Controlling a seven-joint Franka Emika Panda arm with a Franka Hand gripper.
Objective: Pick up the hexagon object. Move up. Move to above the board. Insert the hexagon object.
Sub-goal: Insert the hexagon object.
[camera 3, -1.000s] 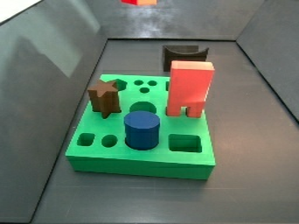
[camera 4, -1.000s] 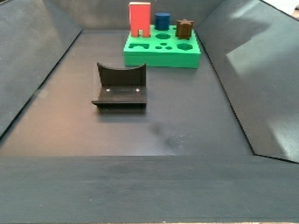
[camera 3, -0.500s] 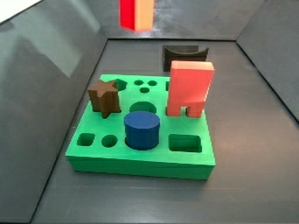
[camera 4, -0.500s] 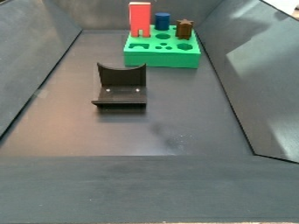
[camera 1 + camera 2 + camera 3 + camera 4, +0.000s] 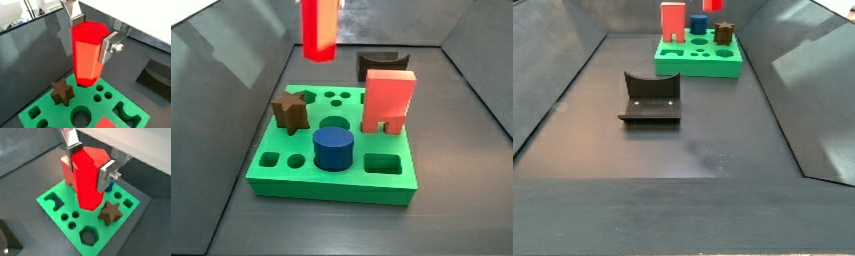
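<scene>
A: Fingers?
B: Silver plate fingers (image 5: 109, 43) of the gripper (image 5: 91, 32) clamp the tall bright red hexagon object (image 5: 88, 52), upright.
A: Where is it?
B: Hanging above the flat green board (image 5: 63, 204), clear of it, near the brown star block (image 5: 61, 91). A side view shows it high, at 11 o'clock of the salmon arch block (image 5: 388, 99).

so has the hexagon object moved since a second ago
Yes. In a side view the hexagon object has come down from the top edge toward the board; the fixture stayed put. The pincer holds it.
</scene>
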